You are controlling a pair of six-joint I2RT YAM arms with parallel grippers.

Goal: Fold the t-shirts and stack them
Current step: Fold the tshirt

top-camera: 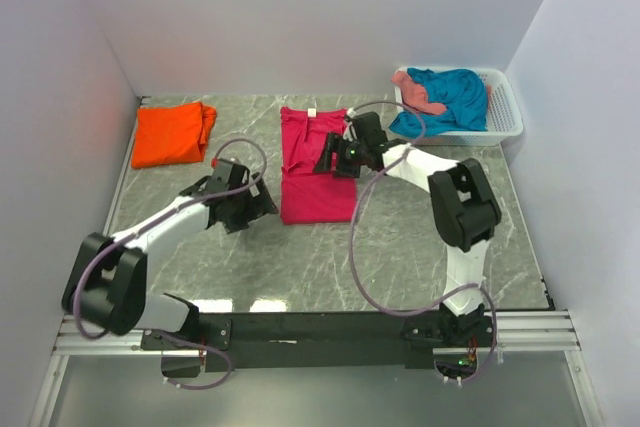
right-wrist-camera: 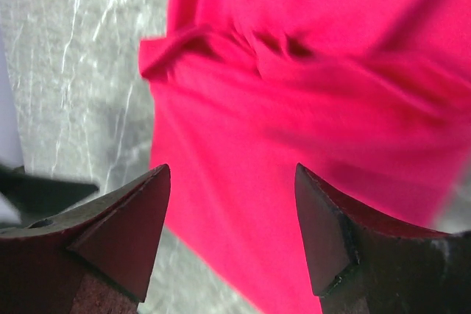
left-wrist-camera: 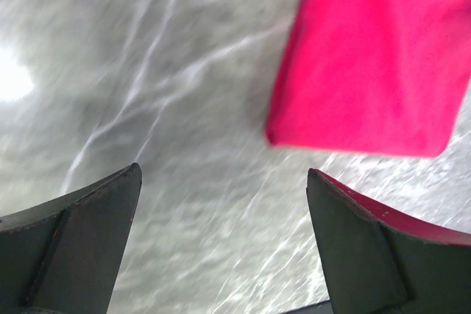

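Left claw, right claw spread, empty. Views blurry; if we pinch pink shirt crooked, fold may bunch.

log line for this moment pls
left tool: open, near magenta t-shirt corner | right tool: open, over magenta t-shirt | orange t-shirt: folded, far left

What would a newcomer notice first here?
The magenta-pink t-shirt, folded into a long strip mid-table, grabs the eye, with both open grippers at it: the left gripper by its near left edge, the right gripper over its right edge. Then the folded orange t-shirt far left, and the white basket far right holding a teal-blue t-shirt and a salmon-pink t-shirt.
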